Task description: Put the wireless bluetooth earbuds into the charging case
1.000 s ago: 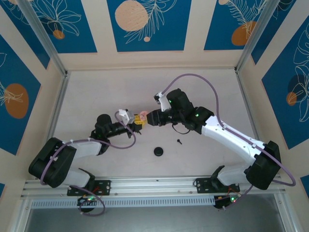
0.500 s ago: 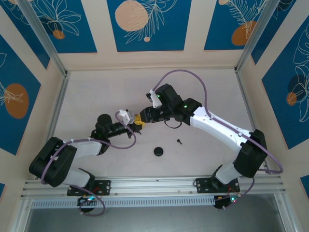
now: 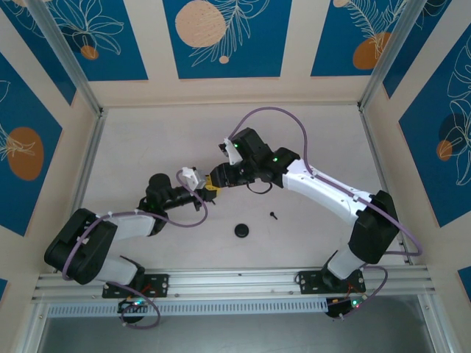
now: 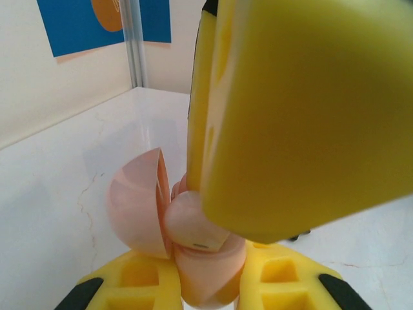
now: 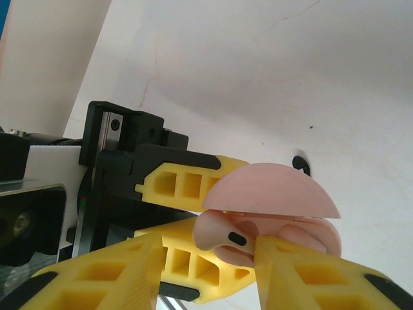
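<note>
My left gripper (image 4: 206,284) is shut on the base of the pale pink charging case (image 4: 213,274), whose lid (image 4: 135,206) stands open. A pale pink earbud (image 5: 226,236) with a small black mark lies in the open case under the lid (image 5: 271,190), head outward. My right gripper (image 5: 210,271) is open around it. One finger (image 5: 303,278) touches the earbud's stem and the other stands off from it. In the top view both grippers meet at mid-table, left gripper (image 3: 208,189) and right gripper (image 3: 215,179). The right finger (image 4: 303,116) looms over the case in the left wrist view.
A round black disc (image 3: 242,230) and a tiny black piece (image 3: 273,215) lie on the white table in front of the grippers. The tiny piece (image 5: 301,165) also shows beyond the lid. Aluminium rails (image 3: 87,165) edge the table.
The right arm has swung left and brought its gripper onto the case held by the left gripper. Its jaws have widened slightly. The left arm has stayed put.
</note>
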`<state>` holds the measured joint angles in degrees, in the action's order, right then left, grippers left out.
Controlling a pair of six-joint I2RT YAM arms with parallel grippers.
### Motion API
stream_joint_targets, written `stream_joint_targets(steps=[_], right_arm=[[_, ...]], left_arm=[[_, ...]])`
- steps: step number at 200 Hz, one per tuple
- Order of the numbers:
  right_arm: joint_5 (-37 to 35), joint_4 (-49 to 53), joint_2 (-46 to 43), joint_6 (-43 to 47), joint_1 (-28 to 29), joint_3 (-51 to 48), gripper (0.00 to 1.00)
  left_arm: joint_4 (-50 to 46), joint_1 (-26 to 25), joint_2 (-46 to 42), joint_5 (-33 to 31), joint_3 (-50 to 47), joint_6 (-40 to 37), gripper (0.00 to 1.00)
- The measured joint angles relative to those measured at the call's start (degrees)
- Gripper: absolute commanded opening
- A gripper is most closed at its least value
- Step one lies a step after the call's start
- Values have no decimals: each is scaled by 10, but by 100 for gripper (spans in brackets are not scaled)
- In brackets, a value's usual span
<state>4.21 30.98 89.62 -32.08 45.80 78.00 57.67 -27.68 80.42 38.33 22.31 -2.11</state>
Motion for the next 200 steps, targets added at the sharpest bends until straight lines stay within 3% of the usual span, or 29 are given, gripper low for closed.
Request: stream_joint_targets(steps=[97, 200], right_arm=[[-6, 32, 29, -11, -2, 27, 36], [-18, 61, 36, -12, -2, 36, 37]], left_arm=[[-57, 0, -12, -5, 8, -26, 6], [-73, 0, -13, -10, 9, -30, 6]])
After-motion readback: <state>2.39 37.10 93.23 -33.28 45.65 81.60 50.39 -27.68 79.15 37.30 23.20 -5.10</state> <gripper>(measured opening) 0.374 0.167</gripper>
